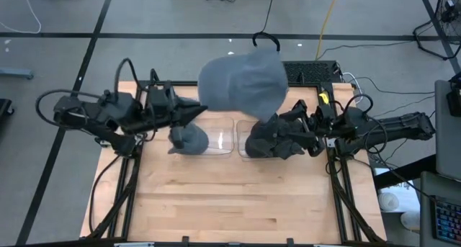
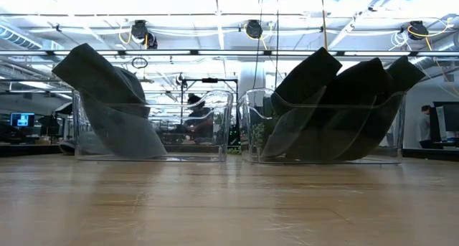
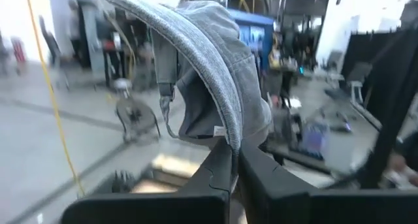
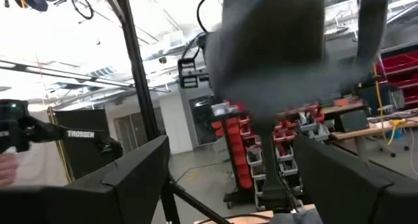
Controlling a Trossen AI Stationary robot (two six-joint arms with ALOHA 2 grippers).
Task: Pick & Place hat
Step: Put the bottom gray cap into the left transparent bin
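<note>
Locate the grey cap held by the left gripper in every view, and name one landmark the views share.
High view: grey cap above centre, left gripper pinching its edge beside the left clear bin.
Low view: held cap not in it; only hats in the two bins.
Left wrist view: upper centre, brim clamped between the fingers.
Right wrist view: blurred grey mass at top.
Shared landmark: the left clear bin, high and low views.

Our two dark arms, looping black cables, our left claw (image 1: 196, 111) black and pointy, our right claw (image 4: 228, 178) with wide flat black fingers (image 4: 134, 172)
</note>
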